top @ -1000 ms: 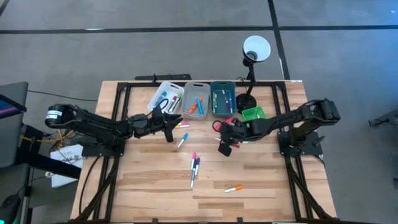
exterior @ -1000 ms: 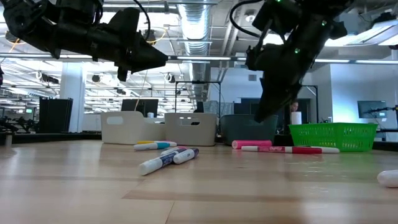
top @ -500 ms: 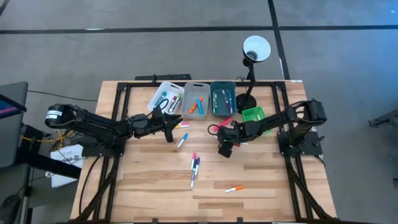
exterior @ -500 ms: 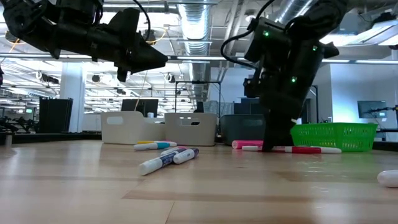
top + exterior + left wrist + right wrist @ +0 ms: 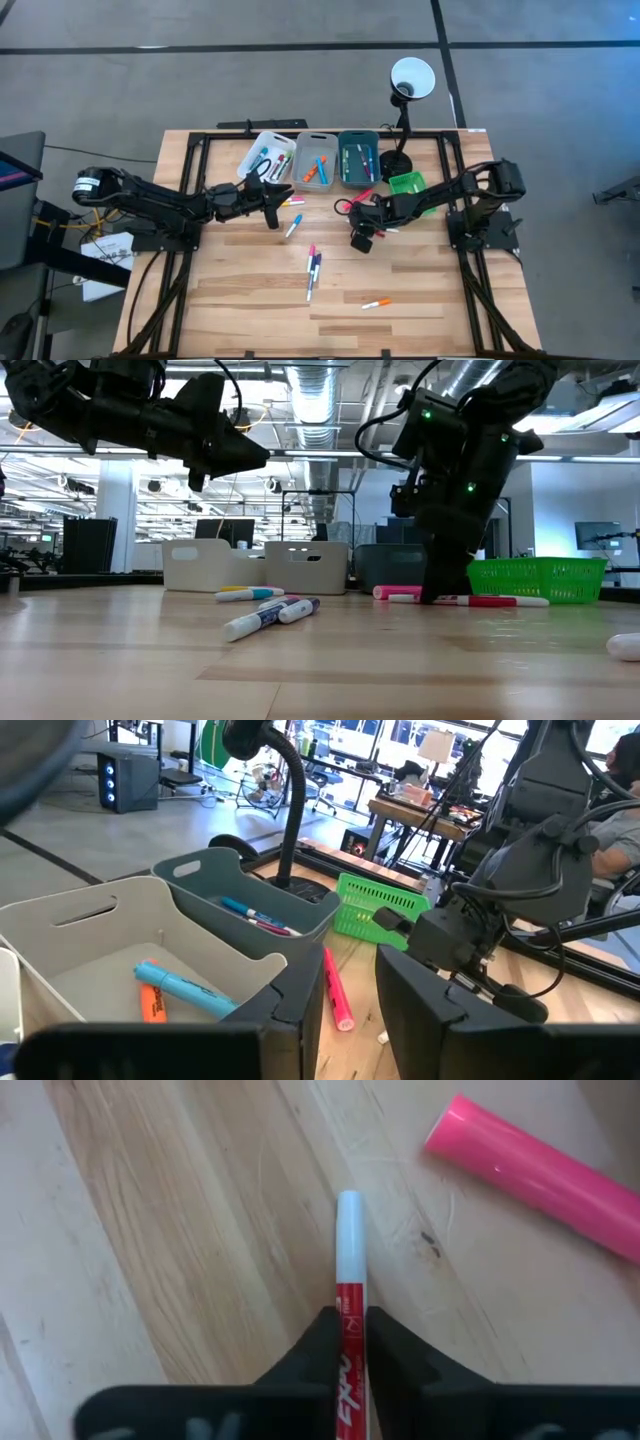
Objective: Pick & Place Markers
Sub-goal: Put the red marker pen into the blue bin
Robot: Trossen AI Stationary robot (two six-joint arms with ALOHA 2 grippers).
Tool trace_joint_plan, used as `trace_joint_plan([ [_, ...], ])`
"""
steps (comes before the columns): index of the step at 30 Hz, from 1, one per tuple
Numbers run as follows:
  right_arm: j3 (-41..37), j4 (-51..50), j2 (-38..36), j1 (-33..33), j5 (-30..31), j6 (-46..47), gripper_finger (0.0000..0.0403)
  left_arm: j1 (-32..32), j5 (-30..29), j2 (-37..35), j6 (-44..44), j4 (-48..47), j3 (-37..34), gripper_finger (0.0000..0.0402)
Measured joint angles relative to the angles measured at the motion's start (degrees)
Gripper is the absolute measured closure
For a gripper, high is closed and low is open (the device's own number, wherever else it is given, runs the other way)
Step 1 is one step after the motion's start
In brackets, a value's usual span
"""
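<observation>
right gripper [image 5: 352,1342] | now down at the table [image 5: 250,300], fingers newly pinched on the red marker [image 5: 350,1295], at 3 o'clock of centre, not yet lifted | left gripper [image 5: 275,210] half open, empty, hovering at 10 o'clock | pick started; bins [image 5: 318,160] at 12 o'clock

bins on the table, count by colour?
White bin: 1
Grey bin: 1
Teal bin: 1
Green basket: 1
Total: 4
</observation>
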Motion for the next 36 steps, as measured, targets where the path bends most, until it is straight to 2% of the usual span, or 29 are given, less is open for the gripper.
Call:
trace_joint_plan([
  [3,0.03,0.23,0.01,0.0,0.04,0.02,0.0387,0.0,0.0,0.0,0.0,-0.01,0.0,0.0312],
  [9,3.62,-3.6,-0.98,-0.44,0.69,-0.31,0.0368,0.0,0.0,0.0,0.0,-0.02,0.0,0.0312],
  [14,7.41,-4.68,-5.24,-2.75,6.41,-1.48,0.039,0.0,0.02,0.0,-0.17,-0.02,0.0,0.0312],
  [18,8.9,-4.43,-9.05,-6.44,9.77,-1.04,0.0389,-0.04,0.0,0.0,-0.17,-0.15,0.0,0.0312],
  [23,9.48,-3.26,-13.18,-12.27,13.9,-0.59,0.037,-0.04,0.0,0.0,-0.17,-0.22,0.0,0.0312],
  [29,9.64,3.63,-13.99,-20.75,13.35,-0.61,0.0389,-0.04,0.02,0.0,-0.17,-0.22,0.0,0.0312],
  [33,9.68,7.74,-9.92,-25.97,8.74,-0.87,0.0385,-0.04,0.0,0.0,-0.17,-0.22,0.0,0.0312],
  [36,9.62,8.8,-5.65,-28.59,7.72,0.45,0.0379,-0.04,0.0,0.0,-0.17,-0.22,0.0,0.0312],
])
